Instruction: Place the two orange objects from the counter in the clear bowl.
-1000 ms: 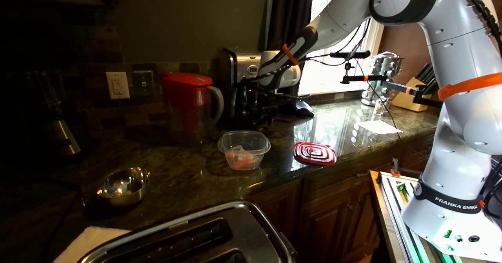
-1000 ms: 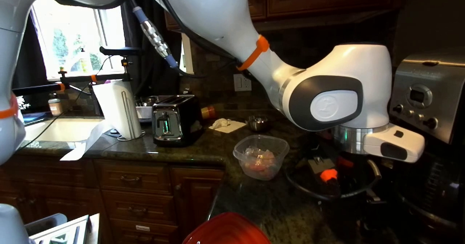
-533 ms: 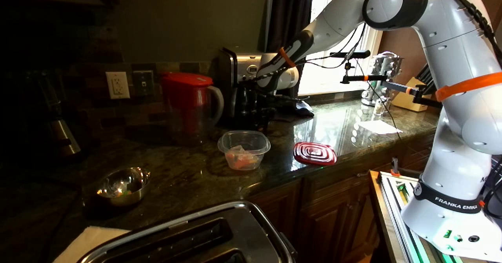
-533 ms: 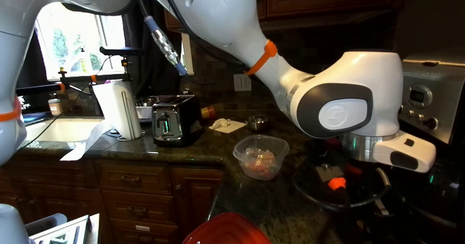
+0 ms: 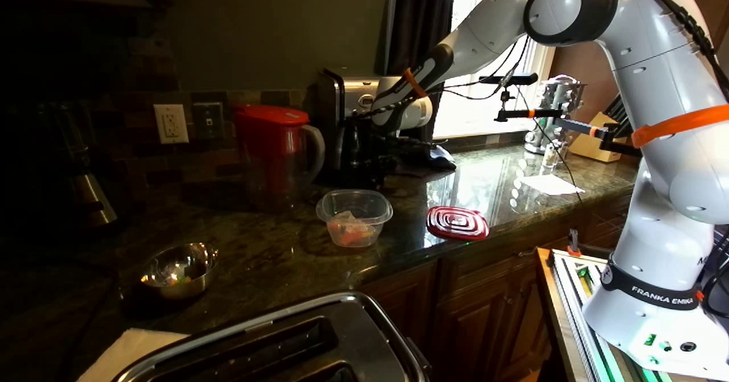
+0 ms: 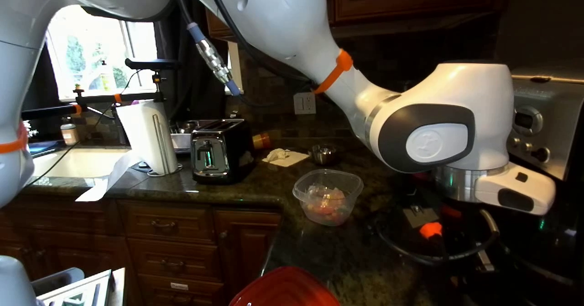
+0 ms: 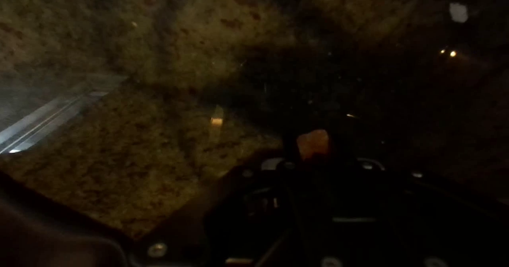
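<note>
A small orange object (image 7: 313,143) sits snugly between the dark fingers of my gripper (image 7: 314,149) in the wrist view. The jaws appear shut on it, though that area is very dark. Beneath lies the speckled counter (image 7: 131,147). The clear bowl (image 6: 352,193) stands upright on the counter in both exterior views, with clear film and orange-red contents inside. Whether another orange object is among them I cannot tell; none shows loose on the counter. In an exterior view the arm's wrist (image 6: 461,178) is low in front of the coffee machine, its fingertips lost in shadow.
The coffee machine (image 6: 547,123) is close beside the wrist. A red pitcher (image 5: 273,143) stands behind the bowl, and a red-and-white lid (image 5: 457,222) lies on the counter's front side. Farther along are a metal bowl (image 5: 181,274) and a toaster (image 6: 221,151).
The arm has come down a little and shifted slightly toward the coffee machine, mostly in the earlier half second. The clear bowl and its contents have not moved.
</note>
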Motion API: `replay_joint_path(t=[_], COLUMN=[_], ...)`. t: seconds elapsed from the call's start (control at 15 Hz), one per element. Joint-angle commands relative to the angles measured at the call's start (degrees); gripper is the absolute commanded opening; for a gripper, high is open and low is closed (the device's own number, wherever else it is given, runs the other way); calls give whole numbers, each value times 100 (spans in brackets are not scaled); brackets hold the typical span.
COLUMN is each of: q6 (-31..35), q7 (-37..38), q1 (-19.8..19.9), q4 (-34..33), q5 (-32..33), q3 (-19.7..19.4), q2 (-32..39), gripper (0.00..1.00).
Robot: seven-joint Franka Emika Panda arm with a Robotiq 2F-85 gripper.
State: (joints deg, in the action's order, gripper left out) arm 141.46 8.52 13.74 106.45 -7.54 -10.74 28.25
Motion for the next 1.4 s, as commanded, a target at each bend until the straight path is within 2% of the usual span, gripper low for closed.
replay_joint_path(t=[0.0,0.53,0.8,1.0,1.2,1.27,1.33], q6=[-45,-141,-864,-1501,-2119,-2222,-2237], q7=[-197,-1319,-2351,-2713,-3089,-3273,-3380], q1=[39,-49,-243,-608,-932,-1025,-1098], q4=[135,1644,2073,2141,1960,1878,1811], q5=[-114,-364,-877,-736,-664,-728,-750], q3=[125,559,781,858,919,935,945], q2=[-189,-1943,-2746,-3164,-3190,-3117,-3040], gripper=[2,2,2,2,2,6,26])
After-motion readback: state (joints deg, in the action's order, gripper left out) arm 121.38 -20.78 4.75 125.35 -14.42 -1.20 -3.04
